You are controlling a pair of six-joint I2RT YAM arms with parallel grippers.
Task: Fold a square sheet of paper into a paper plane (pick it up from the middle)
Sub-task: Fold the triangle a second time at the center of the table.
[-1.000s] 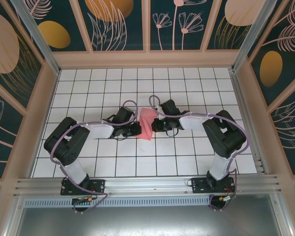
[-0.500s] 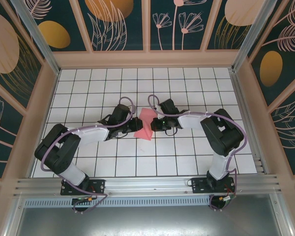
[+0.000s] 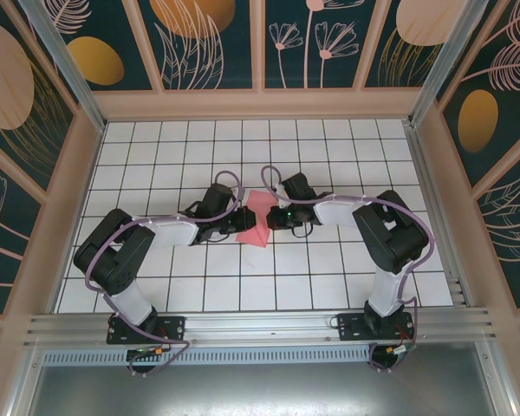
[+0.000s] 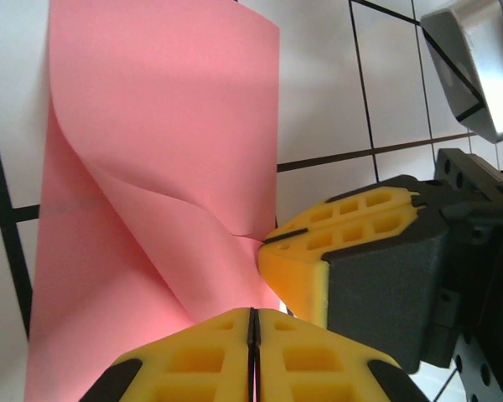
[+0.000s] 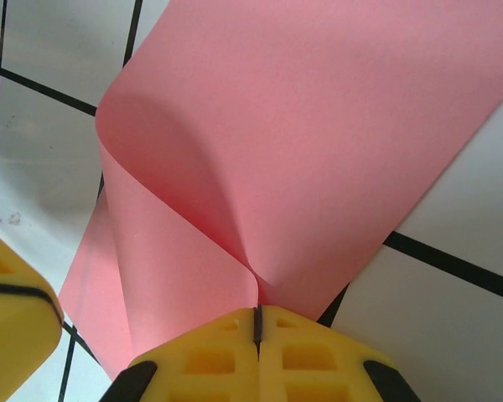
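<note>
The square sheet of paper [image 3: 258, 218] is salmon pink and hangs bent and curled just above the middle tiles, between the two grippers. My left gripper [image 3: 243, 224] is at its left edge, jaws slightly open, with the sheet [image 4: 151, 126] running into the tips. My right gripper [image 3: 272, 217] is shut [image 5: 256, 310] on the opposite edge, where the paper [image 5: 318, 126] pinches into a curl. In the left wrist view the right gripper's yellow fingers [image 4: 335, 251] nip the sheet at a crease, a finger's width from my left tips.
The white tiled floor [image 3: 329, 147] is walled by a wooden frame [image 3: 260, 104] at the back and both sides. A metal rail [image 3: 260, 325] runs along the near edge by the arm bases. Both forearms lie low, converging on the middle.
The left arm swung out and back, and its gripper shifted slightly along the paper's left edge. The sheet has kept much the same bent shape. The right gripper has kept its hold.
</note>
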